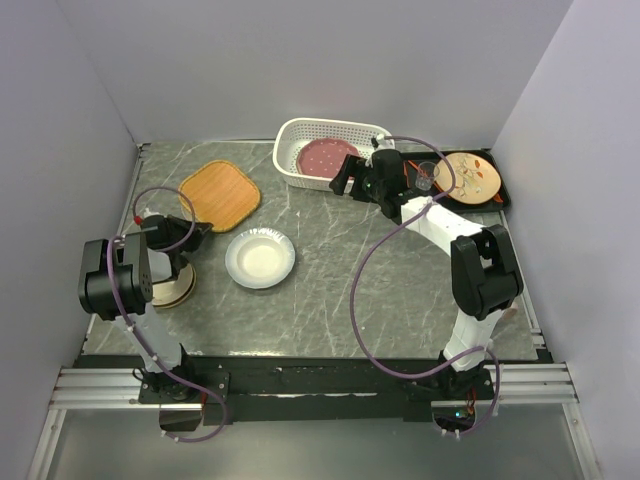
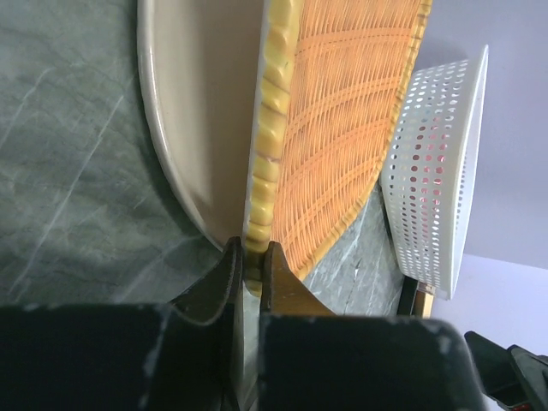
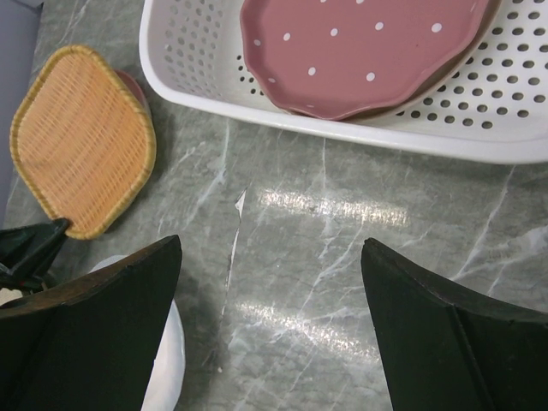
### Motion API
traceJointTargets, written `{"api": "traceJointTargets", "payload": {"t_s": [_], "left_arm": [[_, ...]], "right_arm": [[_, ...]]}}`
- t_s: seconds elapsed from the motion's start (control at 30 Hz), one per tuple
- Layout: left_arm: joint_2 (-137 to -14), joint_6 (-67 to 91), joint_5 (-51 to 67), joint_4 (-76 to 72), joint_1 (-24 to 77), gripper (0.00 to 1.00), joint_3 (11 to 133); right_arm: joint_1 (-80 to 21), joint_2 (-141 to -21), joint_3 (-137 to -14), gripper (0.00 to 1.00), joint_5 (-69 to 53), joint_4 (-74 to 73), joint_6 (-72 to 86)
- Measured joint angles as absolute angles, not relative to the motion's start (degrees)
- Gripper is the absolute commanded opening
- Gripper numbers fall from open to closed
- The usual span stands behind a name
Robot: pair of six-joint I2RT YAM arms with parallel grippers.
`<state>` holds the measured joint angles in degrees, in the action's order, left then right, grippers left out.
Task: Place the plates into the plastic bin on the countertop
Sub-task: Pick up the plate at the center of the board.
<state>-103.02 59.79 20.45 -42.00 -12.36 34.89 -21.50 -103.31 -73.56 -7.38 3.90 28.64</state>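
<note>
1. Left gripper point(image 2: 251, 254): jaws nearly together, pinched on the braided rim of the orange plate point(image 2: 342, 111) at its near corner. Rim sits edge-on between the two fingers in the left wrist view.
2. Orange plate is rounded-square with a woven face. It sits at the far left of the countertop point(image 1: 380, 290), just left of the plastic bin point(image 1: 290, 135). Cannot tell whether its gripped edge is off the surface.
3. A cream plate face point(image 2: 197, 111) lies close along the orange rim in the left wrist view, on the side toward the counter. Cannot tell whether the two touch, nor which plate this is.
4. Tan plate point(image 1: 178, 287) sits near the left edge, mostly covered by the left arm.
5. White plate point(image 1: 260, 258) lies flat on the countertop, just near of the orange plate and right of the left gripper. Nothing is touching it.
6. Plastic bin stands at the far edge, centre-right, with perforated white walls. Pink plate point(image 3: 360, 43), speckled with white dots, lies inside it.
7. Right gripper point(image 3: 272, 248): jaws spread wide, nothing between them. It hangs over bare countertop just near of the bin's front wall.
8. Black tray point(image 1: 500, 195) sits at the far right, beside the bin. It carries a cream plate with red-orange leaf marks point(image 1: 468, 175)
</note>
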Motion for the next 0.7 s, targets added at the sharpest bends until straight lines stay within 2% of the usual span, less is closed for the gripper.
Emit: {"api": "traceJointTargets", "payload": {"t_s": [0.7], "left_arm": [[-100.97,61.3,22.15,-42.72,-12.69,0.01,34.68]], "right_arm": [[-22.2,-103.31,-73.32,0.93,-10.02,4.27,28.64]]}}
